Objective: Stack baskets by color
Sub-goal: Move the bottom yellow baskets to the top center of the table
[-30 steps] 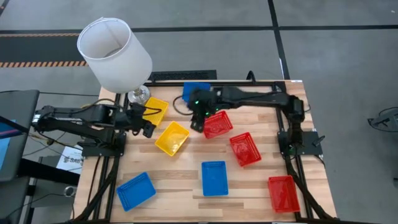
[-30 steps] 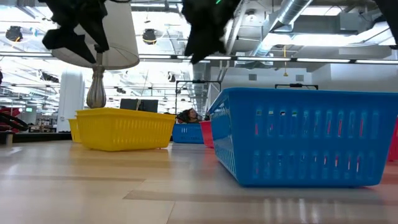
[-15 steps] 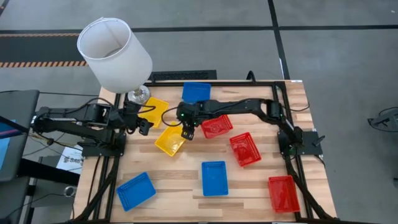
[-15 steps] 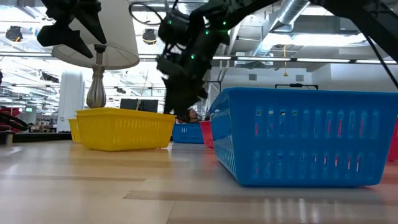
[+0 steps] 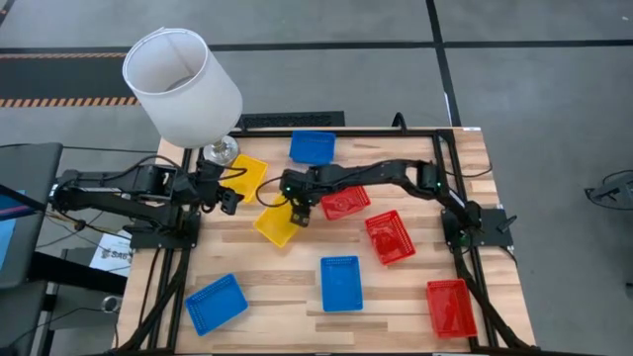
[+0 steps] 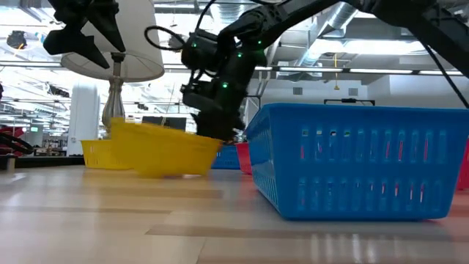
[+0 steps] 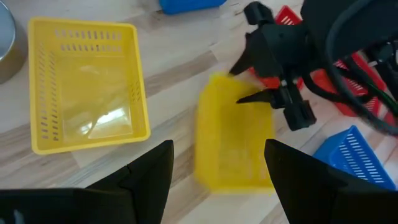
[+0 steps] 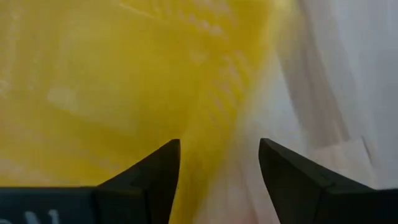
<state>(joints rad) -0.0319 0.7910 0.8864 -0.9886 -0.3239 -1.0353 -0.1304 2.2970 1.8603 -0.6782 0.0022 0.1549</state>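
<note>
On the table (image 5: 415,311), the lamp (image 5: 181,86) stands at the far left corner, its white shade the largest thing in view. The left arm lies just in front of the lamp's base, with the left gripper (image 5: 233,201) hovering above the wood, its fingers apart and empty. The right arm is stretched across from the side opposite the lamp. The right gripper (image 8: 219,144) is set astride the rim of a tilted yellow basket (image 5: 275,225), fingers parted, one inside the wall and one outside. That basket is raised on one side in the low view. A second yellow basket (image 5: 247,178) lies flat just beside the lamp's base. One blue basket (image 5: 313,147) is at the far edge, near the lamp; two more, (image 5: 341,283) and (image 5: 216,302), lie near the front edge. Three red baskets, (image 5: 346,201), (image 5: 390,237) and (image 5: 450,307), run in a line away from the lamp toward the front right corner. Print is seen on a sheet (image 5: 111,253) under the left arm, but it cannot be read.
</note>
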